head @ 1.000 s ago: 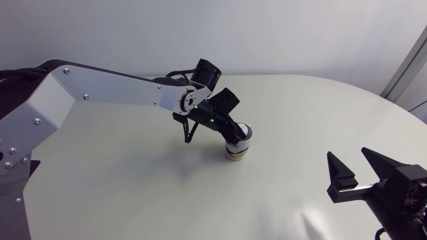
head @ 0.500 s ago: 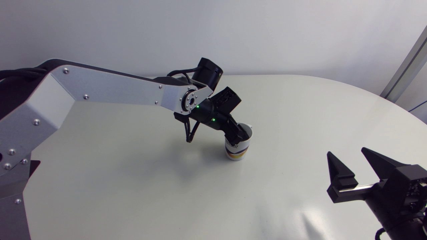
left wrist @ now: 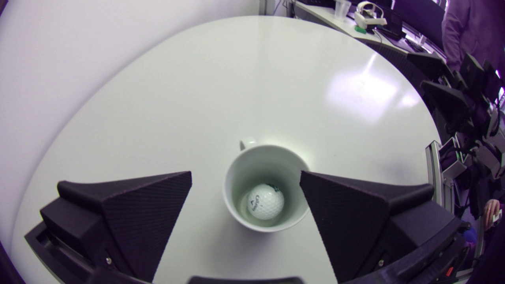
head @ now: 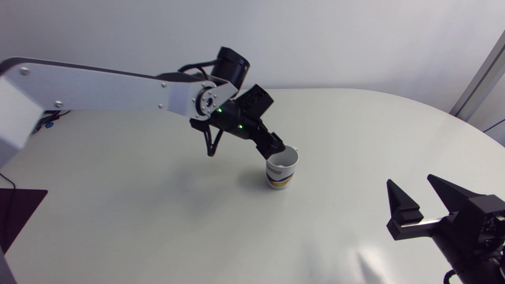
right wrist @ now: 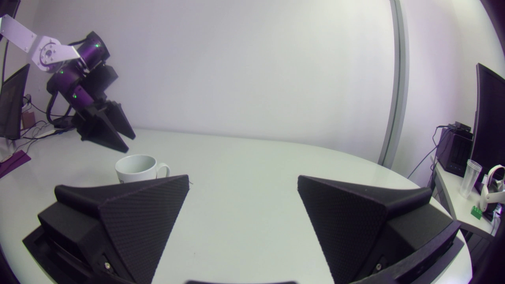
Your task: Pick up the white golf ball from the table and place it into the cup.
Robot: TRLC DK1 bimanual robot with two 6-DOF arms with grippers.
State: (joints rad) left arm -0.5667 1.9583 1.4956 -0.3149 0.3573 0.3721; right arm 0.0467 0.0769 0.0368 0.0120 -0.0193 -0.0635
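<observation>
The white golf ball (left wrist: 265,201) lies at the bottom of the white cup (left wrist: 236,173), free of any finger. That cup (head: 281,172) stands upright near the table's middle, and it shows beyond my right gripper's fingers as the cup (right wrist: 136,167). My left gripper (head: 276,148) hangs just above the cup's rim on its left side, tilted down. In its own wrist view my left gripper (left wrist: 245,182) is open, its two fingers spread wider than the cup's mouth. My right gripper (head: 414,188) rests open at the table's front right, holding nothing.
The round white table (head: 158,205) carries the cup and, at its back left, some cables. My left arm (head: 118,92) stretches in from the left, high above the table.
My left gripper went from shut on the ball over the cup to open; the ball dropped into the cup. The left arm then rose and drew back a little. The right arm stayed still.
</observation>
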